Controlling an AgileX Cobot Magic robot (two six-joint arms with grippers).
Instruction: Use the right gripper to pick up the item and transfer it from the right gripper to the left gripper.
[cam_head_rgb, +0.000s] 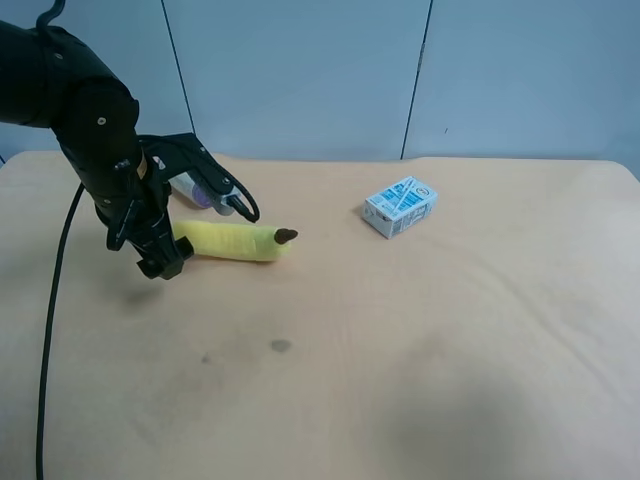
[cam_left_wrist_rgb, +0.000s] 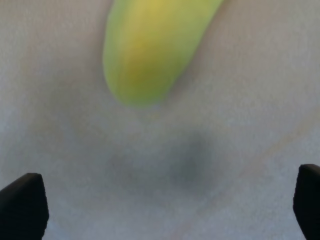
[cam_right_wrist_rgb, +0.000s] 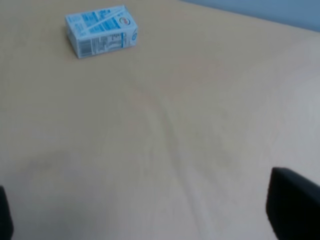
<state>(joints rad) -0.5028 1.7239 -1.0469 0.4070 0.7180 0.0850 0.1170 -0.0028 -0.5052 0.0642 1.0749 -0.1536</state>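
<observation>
The yellow plush banana (cam_head_rgb: 235, 242) lies on the table, its dark brown stem tip pointing toward the carton. In the left wrist view its blunt end (cam_left_wrist_rgb: 150, 50) is close ahead. The left gripper (cam_left_wrist_rgb: 165, 205) is open, with its fingertips (cam_left_wrist_rgb: 22, 207) wide apart and nothing between them. This is the arm at the exterior high view's left, and its gripper (cam_head_rgb: 165, 260) hangs low at the banana's blunt end. The right gripper (cam_right_wrist_rgb: 150, 212) is open and empty over bare table, far from the banana. The right arm does not show in the exterior high view.
A blue-and-white carton (cam_head_rgb: 400, 206) lies on the table to the right of the banana; it also shows in the right wrist view (cam_right_wrist_rgb: 100, 31). A purple-lidded can (cam_head_rgb: 200, 192) lies behind the left arm. A black cable (cam_head_rgb: 50, 330) hangs at the table's left.
</observation>
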